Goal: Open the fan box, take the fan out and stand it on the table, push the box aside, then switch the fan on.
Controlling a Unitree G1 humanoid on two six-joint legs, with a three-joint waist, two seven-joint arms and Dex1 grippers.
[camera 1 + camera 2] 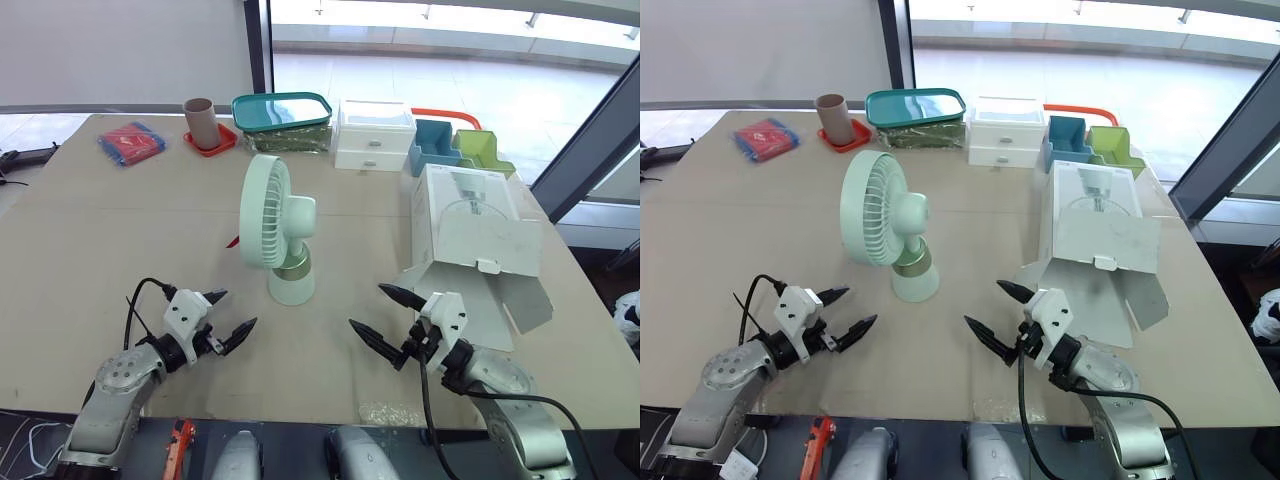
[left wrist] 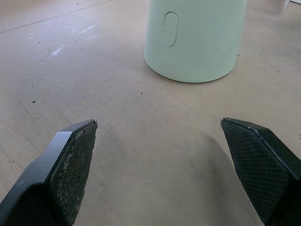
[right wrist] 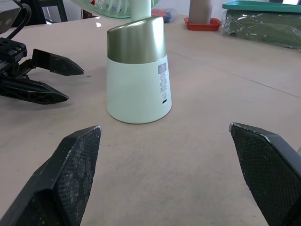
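Tan surface (image 1: 90, 240) beside bright windows. The left gripper (image 1: 237, 308) and right gripper (image 1: 367, 306) sat low over it, each with fingers spread wide and holding nothing. Between them, slightly beyond, the pale green fan (image 1: 275, 225) stood upright, its switch (image 2: 170, 29) facing the left gripper. The white fan box (image 1: 470, 235) lay open-flapped to the fan's right.

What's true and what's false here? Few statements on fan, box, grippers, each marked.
1. The fan stands upright on the table. True.
2. The left gripper is shut on the fan's base. False: it is open, short of the fan.
3. The fan box lies to the robot's right of the fan, flaps open. True.
4. The right gripper holds a box flap. False: it is open and empty.
5. A button on the fan's base faces the left gripper. True.
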